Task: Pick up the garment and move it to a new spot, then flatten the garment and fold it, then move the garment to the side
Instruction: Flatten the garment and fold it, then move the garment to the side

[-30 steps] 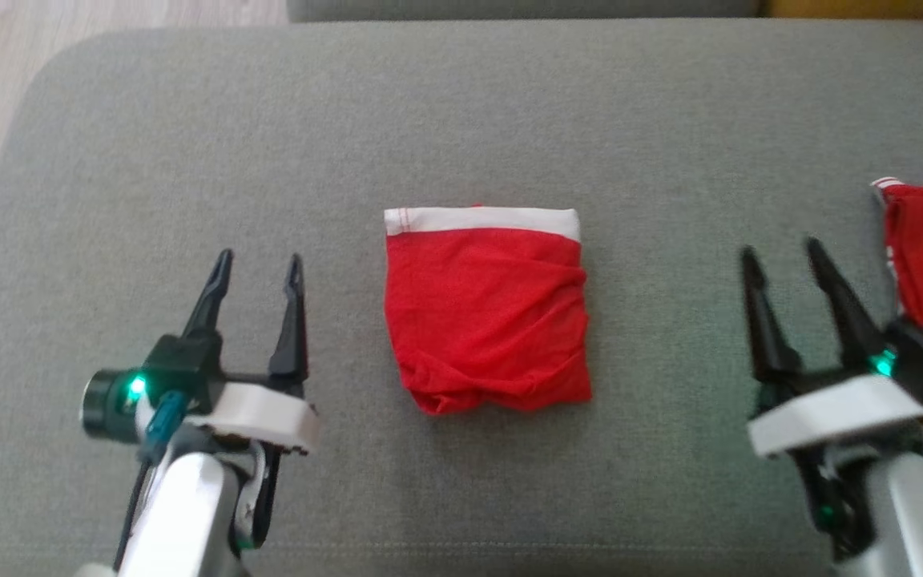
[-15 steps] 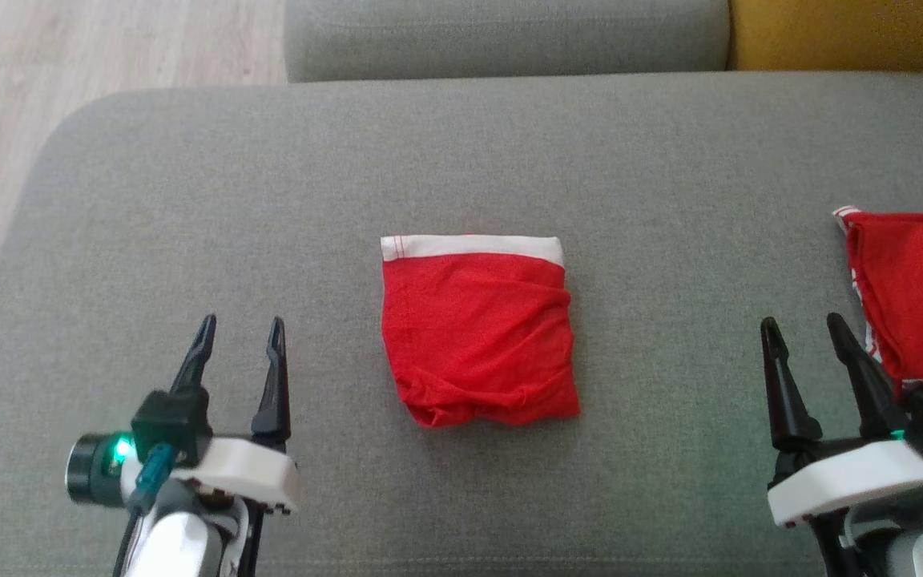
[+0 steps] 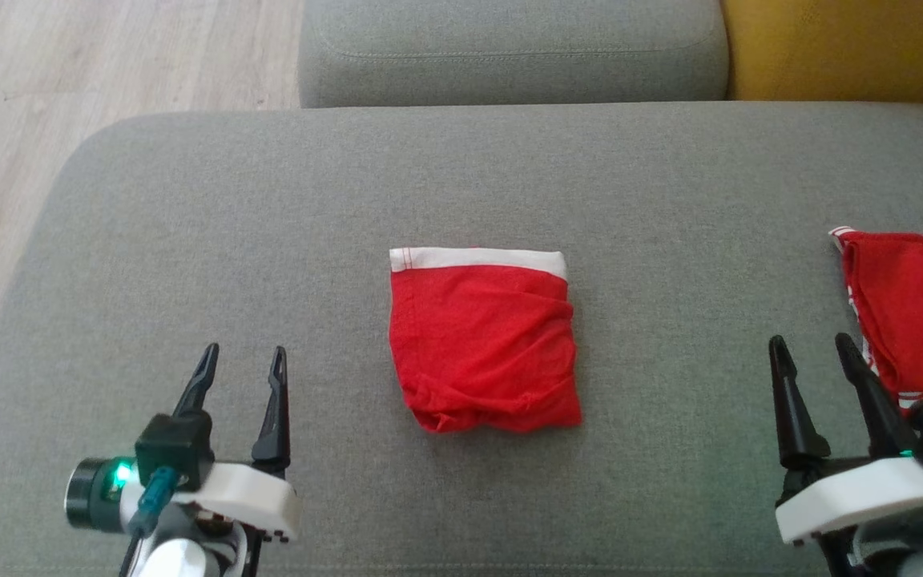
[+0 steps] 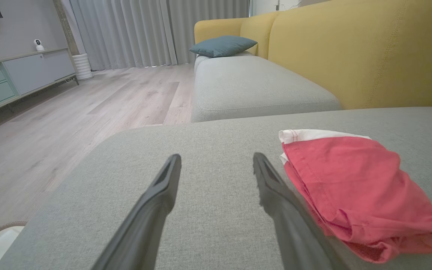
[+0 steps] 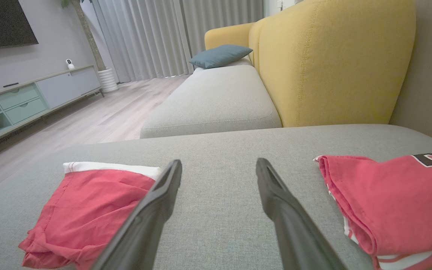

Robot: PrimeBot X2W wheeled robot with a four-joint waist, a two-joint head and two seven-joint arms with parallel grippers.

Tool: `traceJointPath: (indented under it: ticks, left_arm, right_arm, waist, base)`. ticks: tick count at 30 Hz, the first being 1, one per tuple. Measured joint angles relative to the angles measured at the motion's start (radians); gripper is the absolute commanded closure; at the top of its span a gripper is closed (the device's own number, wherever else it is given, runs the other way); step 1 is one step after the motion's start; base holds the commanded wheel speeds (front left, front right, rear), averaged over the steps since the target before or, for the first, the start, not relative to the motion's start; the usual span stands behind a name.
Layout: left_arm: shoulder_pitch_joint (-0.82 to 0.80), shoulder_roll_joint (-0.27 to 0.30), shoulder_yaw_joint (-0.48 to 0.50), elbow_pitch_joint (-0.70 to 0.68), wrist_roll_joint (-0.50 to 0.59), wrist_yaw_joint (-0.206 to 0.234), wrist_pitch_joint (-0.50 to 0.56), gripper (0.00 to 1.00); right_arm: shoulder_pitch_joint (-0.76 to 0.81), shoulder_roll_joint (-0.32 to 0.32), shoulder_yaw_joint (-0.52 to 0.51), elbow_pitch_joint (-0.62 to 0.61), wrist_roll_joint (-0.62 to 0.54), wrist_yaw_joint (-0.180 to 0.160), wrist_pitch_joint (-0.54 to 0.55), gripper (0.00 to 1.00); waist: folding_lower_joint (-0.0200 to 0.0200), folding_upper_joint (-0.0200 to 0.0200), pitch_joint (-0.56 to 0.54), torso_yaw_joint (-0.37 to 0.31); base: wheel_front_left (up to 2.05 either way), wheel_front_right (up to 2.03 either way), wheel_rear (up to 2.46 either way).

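Observation:
The garment [image 3: 481, 344] is red with a white waistband and lies folded into a rough square at the middle of the grey cushion [image 3: 189, 224]. My left gripper [image 3: 243, 353] hovers open to its left, near the front edge, fingers apart and empty. My right gripper [image 3: 809, 340] stands open and empty well to the garment's right. In the left wrist view the garment [image 4: 358, 187] lies just right of the open left gripper [image 4: 216, 157]. In the right wrist view the garment [image 5: 88, 210] lies left of the open right gripper [image 5: 219, 162].
A second red piece of clothing [image 3: 918, 312] with white stripes and black lettering [image 5: 388, 195] lies at the cushion's right edge, close beside my right gripper. Behind are another grey cushion [image 3: 509, 48] and a yellow sofa back [image 3: 846, 48]. Wooden floor [image 3: 69, 72] lies to the left.
The head camera has shifted, bringing more floor and the rear cushion into the picture. Both grippers have drawn back toward the near edge relative to the garment, still open. The garment has not moved.

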Motion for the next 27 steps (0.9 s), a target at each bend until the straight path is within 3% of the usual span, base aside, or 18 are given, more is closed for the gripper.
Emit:
traceJointPath:
  ticks: [18, 27]
  left_arm:
    - [0.000, 0.006, -0.014, -0.014, -0.009, 0.012, 0.001, 0.00]
    - [-0.028, 0.005, -0.026, -0.022, -0.001, 0.018, -0.006, 0.00]
  right_arm:
    - [0.000, 0.002, -0.013, -0.007, 0.000, 0.000, 0.006, 0.00]
    - [-0.006, 0.002, -0.005, 0.026, 0.001, 0.000, 0.018, 0.00]
  waist:
    - [0.0000, 0.0000, 0.001, 0.001]
    - [0.0000, 0.0000, 0.041, 0.039]
  base:
    - [0.00, 0.00, 0.00]
    - [0.00, 0.00, 0.00]
